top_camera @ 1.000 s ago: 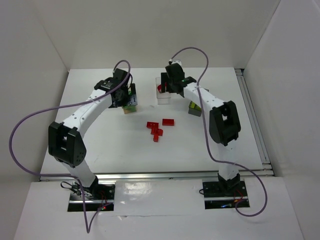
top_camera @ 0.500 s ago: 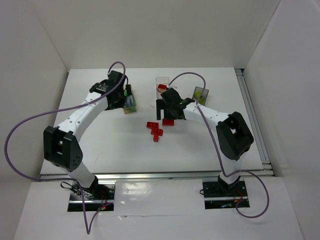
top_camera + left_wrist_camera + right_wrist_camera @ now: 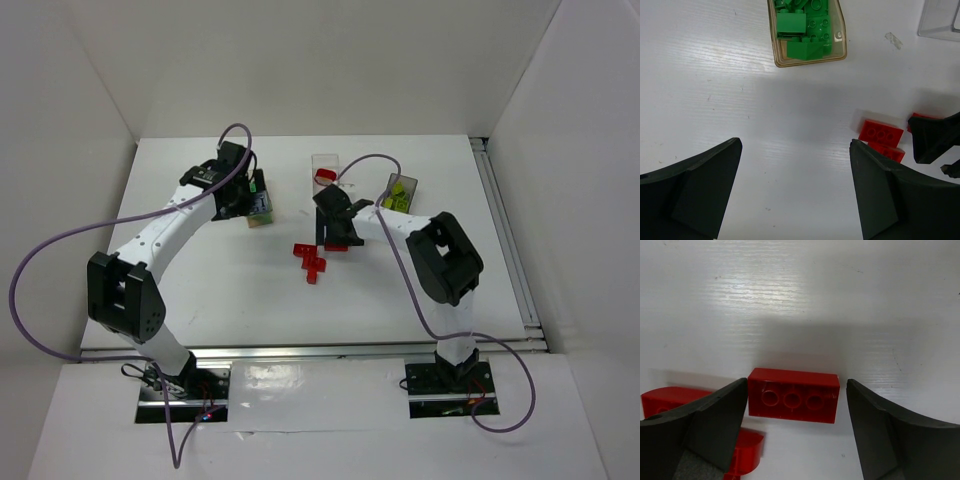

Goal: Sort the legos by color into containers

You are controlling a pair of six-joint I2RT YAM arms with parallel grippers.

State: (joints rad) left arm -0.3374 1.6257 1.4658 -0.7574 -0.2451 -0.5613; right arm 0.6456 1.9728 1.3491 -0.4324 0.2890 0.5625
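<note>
Surface (image 3: 230, 290) is white, with walls on three sides. The left arm (image 3: 160, 230) reaches in to the left of the middle container (image 3: 325, 160). The right arm (image 3: 440, 255) is folded, its wrist on the arm-base side of that container.

The left pincer (image 3: 795, 145) is spread wide with nothing between its fingers. It hangs above bare surface, well left of the middle container.

The right pincer (image 3: 796, 390) is low, just on the base side of the middle container. Its jaws are parted and straddle one red brick (image 3: 794, 396). One finger (image 3: 715, 415) sits right at the brick's end, and there is a thin gap at the other end. The brick lies flat on the surface, unclamped.

Containers:
- The middle container is clear, with one red piece (image 3: 324, 177) showing inside.
- The green container (image 3: 810, 62) is left of the middle one, just ahead of the left pincer's fingers. It is packed with green bricks (image 3: 800, 30).
- The yellow-green container (image 3: 392, 182) is right of the middle one and holds yellow-green bricks (image 3: 402, 196).

Loose legos: a cluster of red bricks (image 3: 310, 262) lies on the surface on the base side of the middle container. It is just beside the straddled brick. In the right wrist view, two of these bricks peek out behind the left-hand finger.
</note>
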